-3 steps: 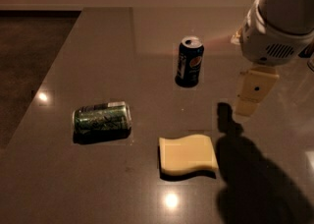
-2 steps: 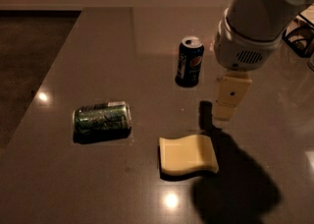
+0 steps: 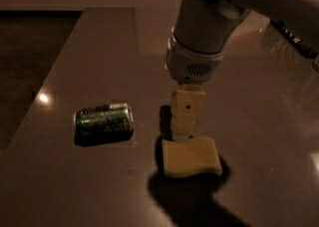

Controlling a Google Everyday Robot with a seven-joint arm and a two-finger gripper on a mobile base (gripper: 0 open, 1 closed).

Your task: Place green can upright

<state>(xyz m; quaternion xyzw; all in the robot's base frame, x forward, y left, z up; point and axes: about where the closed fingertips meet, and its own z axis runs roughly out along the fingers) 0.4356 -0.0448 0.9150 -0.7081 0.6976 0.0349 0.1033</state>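
The green can (image 3: pixel 103 120) lies on its side on the dark table, left of centre, its silver top facing left and a pale band at its right end. My gripper (image 3: pixel 183 130) hangs from the grey arm in the middle of the view, to the right of the can and apart from it. Its tip is just above the back edge of a yellow sponge (image 3: pixel 191 157). The gripper holds nothing that I can see.
The yellow sponge lies flat in front of the gripper. The dark blue can is hidden behind the arm. The table's left edge (image 3: pixel 47 81) runs diagonally, with dark floor beyond. A black-rimmed basket stands at the far right.
The arm has swung left and nearer, now covering the blue can. The gripper has moved from right of the sponge to above its back edge. The green can has not moved.
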